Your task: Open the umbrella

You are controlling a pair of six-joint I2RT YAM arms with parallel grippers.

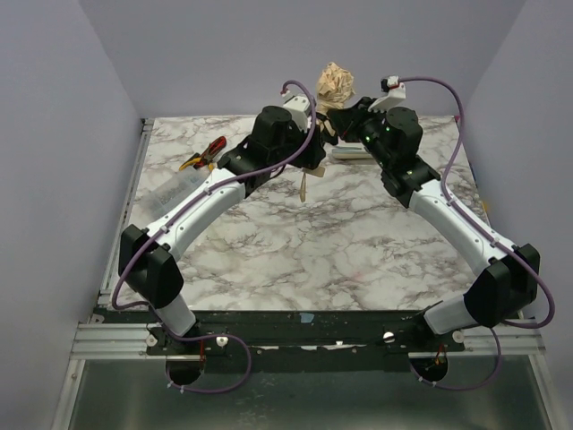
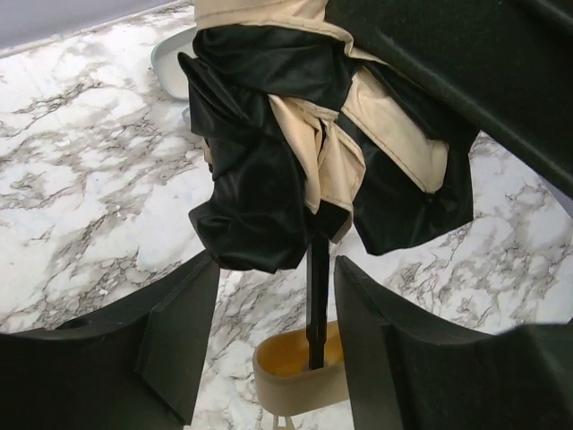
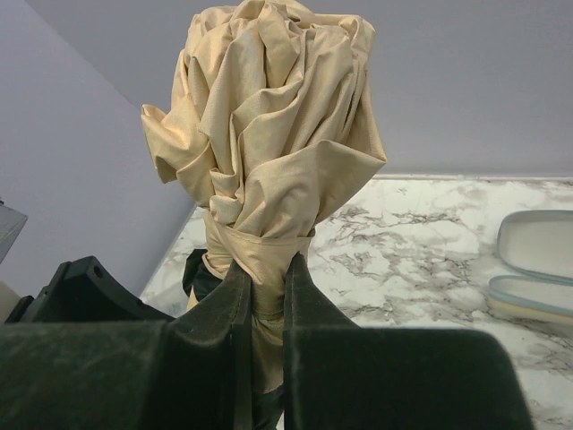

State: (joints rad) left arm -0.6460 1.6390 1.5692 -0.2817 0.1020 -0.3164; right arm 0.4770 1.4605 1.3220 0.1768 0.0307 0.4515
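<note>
The umbrella [image 1: 337, 82] is held upright above the back middle of the table, its crumpled beige top pointing up. My right gripper [image 3: 267, 269] is shut on the beige fabric where the strap wraps it [image 3: 260, 246]. Seen from the left wrist, the black-and-beige folds [image 2: 269, 152] hang over a thin black shaft [image 2: 317, 296] that ends in the beige handle knob [image 2: 295, 372]. My left gripper [image 2: 276, 260] is open around that shaft. Its right finger [image 2: 376, 349] is close beside the shaft, and the left finger [image 2: 179, 331] stands well clear.
Red-and-yellow pliers [image 1: 204, 154] lie at the back left of the marble table [image 1: 304, 260], with a clear container [image 1: 175, 190] beside them. Pale lidded containers [image 3: 537, 246] sit behind the umbrella on the right. Walls close in the back and both sides.
</note>
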